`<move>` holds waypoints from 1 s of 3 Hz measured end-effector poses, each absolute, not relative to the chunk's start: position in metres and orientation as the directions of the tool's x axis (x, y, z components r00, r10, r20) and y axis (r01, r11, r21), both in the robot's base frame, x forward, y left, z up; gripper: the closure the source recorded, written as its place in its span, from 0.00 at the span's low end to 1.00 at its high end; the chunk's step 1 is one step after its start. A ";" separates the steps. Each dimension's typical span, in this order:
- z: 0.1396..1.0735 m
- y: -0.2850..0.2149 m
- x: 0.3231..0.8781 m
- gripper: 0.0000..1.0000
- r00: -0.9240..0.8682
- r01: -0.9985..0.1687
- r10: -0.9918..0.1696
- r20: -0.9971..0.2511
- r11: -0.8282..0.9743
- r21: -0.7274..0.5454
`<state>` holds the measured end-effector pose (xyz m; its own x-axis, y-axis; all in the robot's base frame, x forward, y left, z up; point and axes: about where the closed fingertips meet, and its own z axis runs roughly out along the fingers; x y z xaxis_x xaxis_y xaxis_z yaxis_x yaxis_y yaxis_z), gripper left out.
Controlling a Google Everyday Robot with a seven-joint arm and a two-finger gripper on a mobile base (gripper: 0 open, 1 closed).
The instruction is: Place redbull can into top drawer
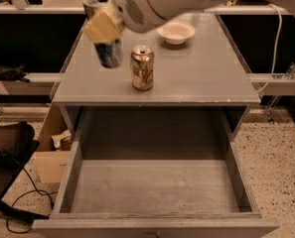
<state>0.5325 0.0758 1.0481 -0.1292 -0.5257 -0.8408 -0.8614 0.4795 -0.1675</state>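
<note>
Lower left of frame: a dark bag [8, 143] and a cardboard box [51, 155] sit on the floor beside the grey cabinet [201, 76]. Upper left: the gripper [104, 25] is clamped around the redbull can [110, 54], pads pinching its mid-body. The can is slightly tilted, over the left part of the cabinet top, outside the drawer. Just right of it, a gold-brown can [142, 67] stands upright on the top. Further back, a white bowl [176, 32] rests near the rear edge. Lower centre: the top drawer [154, 187] is pulled out, its floor bare.
</note>
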 end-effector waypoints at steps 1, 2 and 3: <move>0.901 0.047 0.512 1.00 -0.278 -0.896 -0.604 -0.747 0.442 -0.025; 0.796 0.050 0.522 1.00 -0.302 -0.916 -0.626 -0.719 0.399 0.037; 0.709 0.054 0.520 1.00 -0.304 -0.921 -0.611 -0.731 0.386 0.060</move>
<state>0.5199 0.0542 0.7086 -0.3043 -0.6112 -0.7307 -0.9205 0.3860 0.0605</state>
